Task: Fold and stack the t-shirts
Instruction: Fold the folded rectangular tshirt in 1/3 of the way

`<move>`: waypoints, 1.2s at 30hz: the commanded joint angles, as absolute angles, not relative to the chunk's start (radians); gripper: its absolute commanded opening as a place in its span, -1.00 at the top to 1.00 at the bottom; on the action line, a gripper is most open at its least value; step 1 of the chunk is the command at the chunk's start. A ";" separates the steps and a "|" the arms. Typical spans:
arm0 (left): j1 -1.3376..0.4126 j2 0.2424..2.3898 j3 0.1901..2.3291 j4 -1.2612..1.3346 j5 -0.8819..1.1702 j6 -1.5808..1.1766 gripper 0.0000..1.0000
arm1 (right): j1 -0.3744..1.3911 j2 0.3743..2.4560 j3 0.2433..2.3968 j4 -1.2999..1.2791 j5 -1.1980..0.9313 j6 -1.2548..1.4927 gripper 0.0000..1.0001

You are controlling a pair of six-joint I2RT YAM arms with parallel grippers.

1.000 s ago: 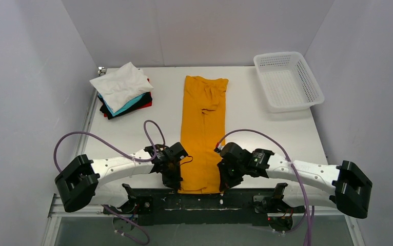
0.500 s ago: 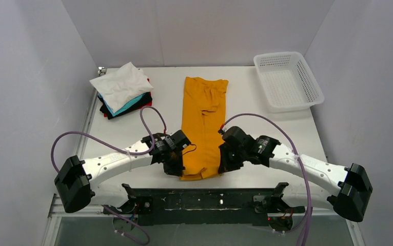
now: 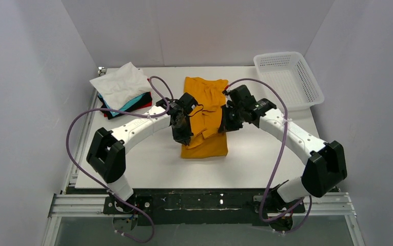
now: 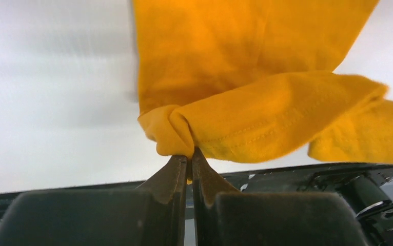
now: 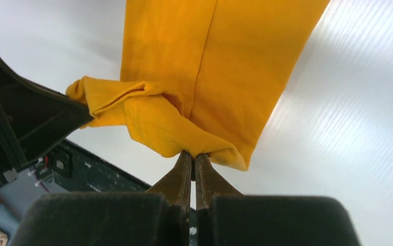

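Observation:
The orange-yellow t-shirt (image 3: 204,123) lies as a long narrow strip down the middle of the table, its near end lifted and doubled back over itself. My left gripper (image 3: 183,134) is shut on the shirt's near left corner (image 4: 171,136). My right gripper (image 3: 224,125) is shut on the near right corner (image 5: 204,146). Both hold the hem above the shirt's middle. A stack of folded t-shirts (image 3: 122,95), white on top over teal, black and red, sits at the far left.
A white plastic mesh basket (image 3: 287,81) stands at the far right corner. The table (image 3: 266,154) is white, with walls close on the left, right and back. Purple cables loop over both arms.
Both grippers have carried the shirt's near hem away from the table's front edge toward the far side, lifting it and folding the lower part over the middle. The arms now reach far forward.

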State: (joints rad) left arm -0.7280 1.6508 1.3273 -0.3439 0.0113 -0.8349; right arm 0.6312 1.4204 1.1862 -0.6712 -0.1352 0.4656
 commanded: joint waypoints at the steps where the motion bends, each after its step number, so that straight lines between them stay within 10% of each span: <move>1: -0.676 1.738 1.466 -0.504 0.015 -0.754 1.00 | 0.564 1.516 1.308 -0.663 -0.188 0.393 0.97; 24: -0.523 2.154 1.814 -0.565 -0.029 -0.676 1.00 | 0.424 1.948 1.553 -0.615 -0.229 0.363 0.80; 26: -0.512 2.181 1.853 -0.566 -0.005 -0.664 0.77 | 0.417 1.991 1.602 -0.623 -0.227 0.360 0.43; 32: -0.475 2.204 2.095 -0.700 0.016 -0.604 -0.92 | 0.397 2.039 1.824 -0.705 -0.188 0.322 0.03; 36: -0.472 2.039 1.947 -0.681 -0.055 -0.611 -0.97 | 0.399 1.886 1.656 -0.589 -0.228 0.307 -0.47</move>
